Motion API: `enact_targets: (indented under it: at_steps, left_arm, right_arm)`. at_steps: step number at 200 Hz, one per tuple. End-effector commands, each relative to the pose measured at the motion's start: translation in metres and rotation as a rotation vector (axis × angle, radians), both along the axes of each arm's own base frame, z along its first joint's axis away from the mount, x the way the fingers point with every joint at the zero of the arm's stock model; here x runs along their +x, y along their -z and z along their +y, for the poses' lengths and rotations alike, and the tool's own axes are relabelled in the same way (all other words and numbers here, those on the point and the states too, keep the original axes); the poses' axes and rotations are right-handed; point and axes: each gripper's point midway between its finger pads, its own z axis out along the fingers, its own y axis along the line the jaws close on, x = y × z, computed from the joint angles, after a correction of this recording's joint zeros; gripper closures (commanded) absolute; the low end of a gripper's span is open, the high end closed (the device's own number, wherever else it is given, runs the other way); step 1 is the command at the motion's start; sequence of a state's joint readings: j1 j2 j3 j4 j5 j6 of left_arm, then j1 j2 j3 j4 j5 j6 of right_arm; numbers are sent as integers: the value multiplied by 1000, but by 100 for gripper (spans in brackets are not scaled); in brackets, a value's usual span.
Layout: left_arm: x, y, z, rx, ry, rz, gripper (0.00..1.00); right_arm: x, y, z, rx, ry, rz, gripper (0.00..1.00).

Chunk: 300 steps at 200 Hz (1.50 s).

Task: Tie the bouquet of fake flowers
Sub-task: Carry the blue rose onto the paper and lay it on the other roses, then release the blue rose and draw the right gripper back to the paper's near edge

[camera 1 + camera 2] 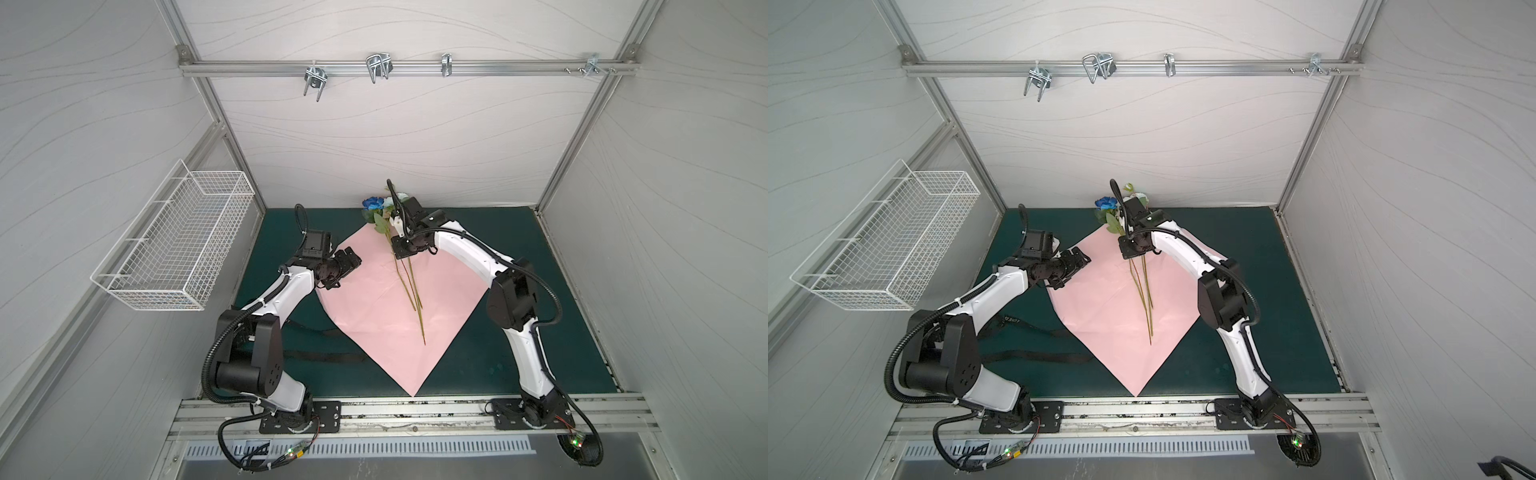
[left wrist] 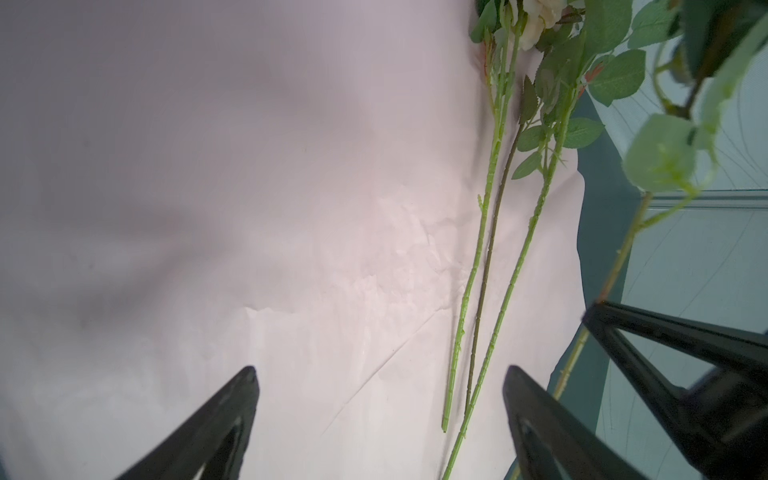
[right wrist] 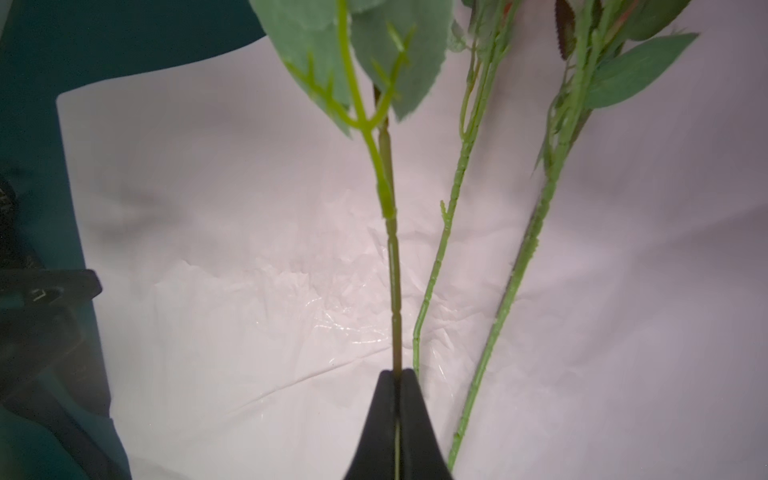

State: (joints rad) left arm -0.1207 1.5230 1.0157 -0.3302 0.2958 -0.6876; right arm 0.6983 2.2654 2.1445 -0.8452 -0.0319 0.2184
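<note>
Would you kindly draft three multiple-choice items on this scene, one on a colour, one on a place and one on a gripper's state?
1. What colour is the upward face of the paper sheet?
A pink; B yellow; C dark blue.

2. Where does the black ribbon lie?
A on top of the sheet; B tucked wholly beneath the sheet; C on the green mat, beside the sheet's left edge.

3. What is the state of the right gripper?
A open wide above the sheet; B shut on one bouquet stem; C shut on the ribbon.

Answers:
1 A, the sheet shows pink in both top views.
2 C, the dark strip rests on the mat left of the sheet.
3 B, the right wrist view shows the jaws closed around the stem.
</note>
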Motion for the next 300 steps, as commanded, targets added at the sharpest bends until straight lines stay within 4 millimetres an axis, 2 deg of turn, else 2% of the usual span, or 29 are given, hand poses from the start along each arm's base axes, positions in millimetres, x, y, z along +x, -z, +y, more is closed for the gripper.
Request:
enact_targets:
  at_steps: [1,32,72,84,104,126,144,156,170,184,193,208,225,249,269,300]
  left_arm:
    - [10,-9,-3,-11,3,-45,8]
    - [10,-5,-4,-18,7,-39,8]
    - [11,-3,-5,-19,8,-35,8]
    - [11,-2,-4,-16,6,-33,8]
    - [11,1,-4,-12,3,-24,8]
    - [12,1,-4,-16,3,-24,8]
    - [11,-1,-4,-15,3,-28,8]
    - [10,-2,-4,-12,3,-29,8]
    - [10,-3,-3,-8,4,-31,8]
    - [9,-3,-2,-5,1,-31,8]
    - [10,-4,-2,-2,-1,-35,8]
    - [10,-3,-2,-3,-1,-34,8]
    - [10,-3,-2,-6,-1,-34,8]
    - [9,-2,1,5,-13,-26,8]
    - [8,-4,3,14,-18,-26,8]
    - [9,-8,5,28,-26,-28,8]
  right_arm:
    - [3,12,6,13,34,57,100]
    - [20,35,12,17,76,69,100]
    - [39,54,5,13,115,77,100]
    - [39,54,3,19,114,83,90]
    - [36,41,4,42,97,75,75]
    - [29,15,4,87,79,59,71]
    - [24,-12,-6,125,90,42,68]
    - [20,-30,-18,155,110,33,67]
    - [16,-46,-42,178,165,30,66]
    - [8,-52,-74,205,248,49,66]
    - [-2,-48,-98,228,309,81,65]
    - [-22,-37,-139,283,421,134,65]
    - [-51,-15,-181,337,544,196,65]
    - [-96,17,-225,394,673,276,65]
    - [-126,39,-243,413,732,304,65]
    - [-152,64,-246,498,794,364,64]
